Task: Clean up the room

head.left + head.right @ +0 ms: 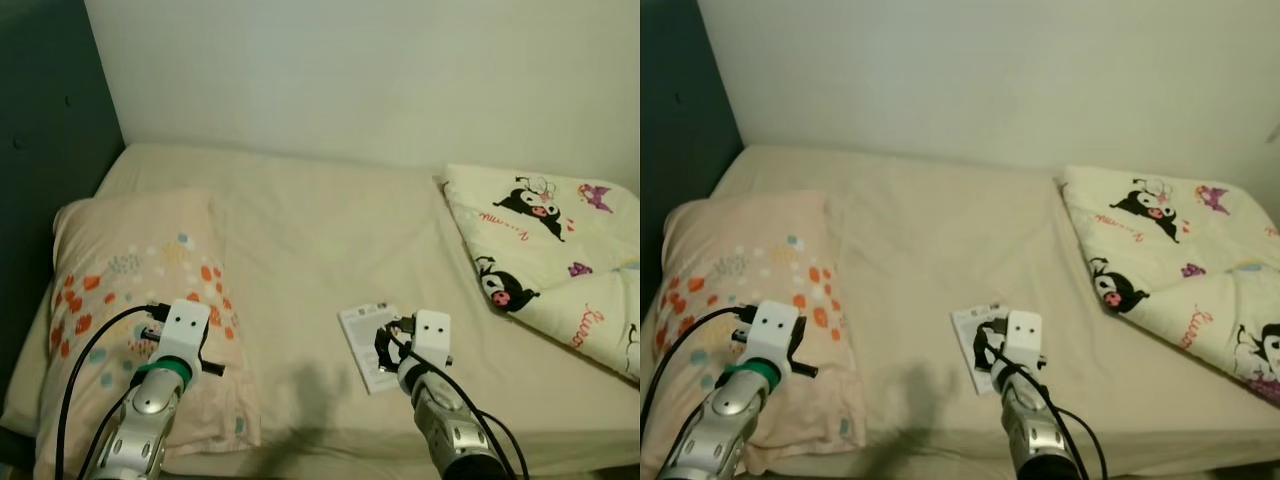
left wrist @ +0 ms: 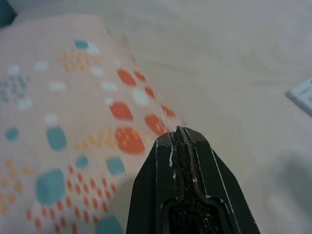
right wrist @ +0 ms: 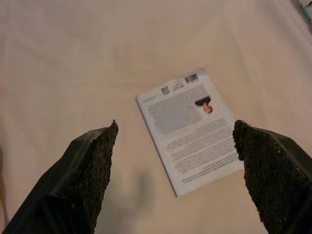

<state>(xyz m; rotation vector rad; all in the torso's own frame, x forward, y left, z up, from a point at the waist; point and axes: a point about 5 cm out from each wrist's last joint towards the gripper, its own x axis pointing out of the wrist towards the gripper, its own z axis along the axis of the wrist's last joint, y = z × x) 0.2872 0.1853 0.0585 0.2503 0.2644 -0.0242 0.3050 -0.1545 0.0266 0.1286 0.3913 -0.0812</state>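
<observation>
Right gripper [image 3: 175, 131] hangs above the white leaflet [image 3: 191, 129] lying flat on the bed sheet [image 1: 300, 240], its fingers spread wide and touching nothing. My left gripper [image 2: 180, 141] sits over the patterned pillow [image 1: 120, 290] edge, fingers pressed together and empty. I see the folded cartoon blanket [image 1: 550, 250] lying further right.

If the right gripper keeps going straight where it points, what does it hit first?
Most likely the white printed packet lying flat on the bed sheet; it sits between the open fingers of the right gripper, though depth is unclear.
</observation>
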